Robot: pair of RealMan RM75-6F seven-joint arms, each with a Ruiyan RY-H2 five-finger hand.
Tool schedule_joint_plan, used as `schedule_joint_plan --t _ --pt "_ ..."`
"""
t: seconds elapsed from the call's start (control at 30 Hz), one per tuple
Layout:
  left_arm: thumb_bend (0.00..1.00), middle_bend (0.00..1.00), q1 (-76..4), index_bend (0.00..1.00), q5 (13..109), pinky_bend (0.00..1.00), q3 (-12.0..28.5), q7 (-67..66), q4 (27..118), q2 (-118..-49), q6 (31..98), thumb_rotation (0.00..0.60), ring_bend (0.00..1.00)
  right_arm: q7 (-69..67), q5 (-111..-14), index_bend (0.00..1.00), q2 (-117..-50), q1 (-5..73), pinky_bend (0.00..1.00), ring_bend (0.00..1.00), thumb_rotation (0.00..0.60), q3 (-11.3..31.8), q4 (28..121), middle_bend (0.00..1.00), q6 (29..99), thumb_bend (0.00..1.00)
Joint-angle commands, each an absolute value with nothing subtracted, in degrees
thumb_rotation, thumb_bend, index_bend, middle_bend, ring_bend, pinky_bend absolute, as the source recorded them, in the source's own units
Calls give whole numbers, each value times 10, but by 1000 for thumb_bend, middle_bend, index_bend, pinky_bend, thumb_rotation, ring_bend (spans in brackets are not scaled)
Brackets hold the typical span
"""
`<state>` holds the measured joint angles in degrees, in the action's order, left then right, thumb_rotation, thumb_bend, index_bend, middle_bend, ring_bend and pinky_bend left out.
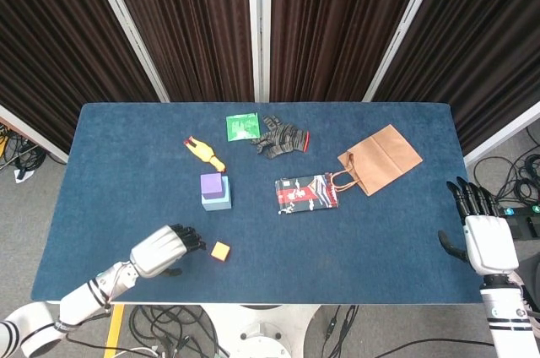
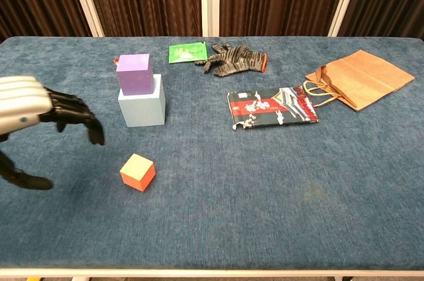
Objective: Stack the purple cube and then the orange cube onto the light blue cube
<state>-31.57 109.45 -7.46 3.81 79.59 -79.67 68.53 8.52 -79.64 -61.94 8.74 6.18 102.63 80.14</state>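
Observation:
The purple cube (image 1: 212, 185) (image 2: 133, 72) sits on top of the light blue cube (image 1: 218, 201) (image 2: 142, 107) at mid-left of the table. Nearer the front edge lies the orange cube (image 1: 221, 250) (image 2: 138, 171), alone on the cloth. My left hand (image 1: 164, 250) (image 2: 36, 119) hovers just left of the orange cube, empty, fingers spread and reaching toward it without touching. My right hand (image 1: 476, 237) stays open at the table's right edge, outside the chest view.
A yellow rubber chicken (image 1: 204, 153), green packet (image 1: 242, 126) (image 2: 187, 52) and grey glove (image 1: 281, 138) (image 2: 234, 57) lie behind the stack. A patterned pouch (image 1: 305, 192) (image 2: 272, 106) and brown paper bag (image 1: 380, 157) (image 2: 359, 78) lie to the right.

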Motion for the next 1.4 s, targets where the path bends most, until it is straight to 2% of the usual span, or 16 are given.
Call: schedule_joint_plan --t 0.03,0.27,0.67,1.4 --pt "151 488 -331 385 1073 491 -63 -7 831 -809 649 600 351 84 -797 22 -618 88 0 0 600 61 1027 6 800 241" --pt "153 475 -336 350 1018 488 -46 -61 861 -826 601 600 352 74 -798 22 -616 85 0 0 600 65 1026 5 808 247" --pt "154 475 -337 350 1025 488 -39 -76 829 -866 636 600 351 54 -795 22 -609 82 0 0 600 71 1025 6 815 247" --pt "157 486 -344 354 1012 486 -46 -41 730 -947 643 600 351 30 -792 22 -598 78 0 0 600 76 1029 8 820 247"
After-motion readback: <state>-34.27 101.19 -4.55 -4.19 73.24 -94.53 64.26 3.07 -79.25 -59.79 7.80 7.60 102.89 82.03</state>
